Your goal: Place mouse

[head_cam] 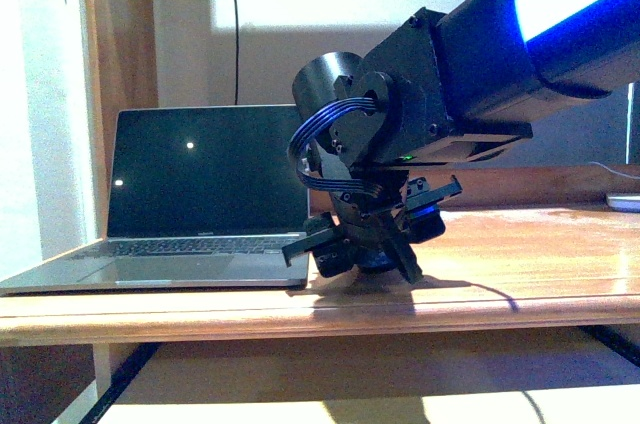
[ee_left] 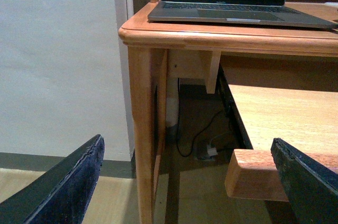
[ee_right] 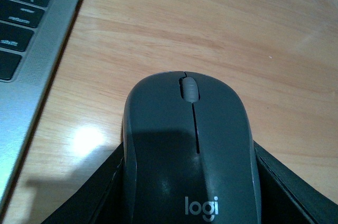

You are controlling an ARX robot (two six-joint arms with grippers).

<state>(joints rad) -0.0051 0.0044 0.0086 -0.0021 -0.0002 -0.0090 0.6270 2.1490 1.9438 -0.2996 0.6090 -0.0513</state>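
The dark grey mouse (ee_right: 190, 150) fills the right wrist view, its scroll wheel and logo facing the camera, held between the two black fingers. My right gripper (ee_right: 191, 182) is shut on the mouse, low over the wooden desk top (ee_right: 211, 28) just right of the laptop (ee_right: 26, 39). In the front view my right gripper (head_cam: 372, 244) points down at the desk beside the laptop (head_cam: 200, 194); the mouse there is mostly hidden by the fingers. My left gripper (ee_left: 190, 182) is open and empty, low in front of the desk's left leg (ee_left: 143, 129).
The open laptop (ee_left: 232, 7) sits on the desk's left part. A pull-out wooden shelf (ee_left: 285, 123) lies under the desk top. A small white thing (head_cam: 623, 201) sits at the desk's far right. Cables hang under the desk (ee_left: 203, 134).
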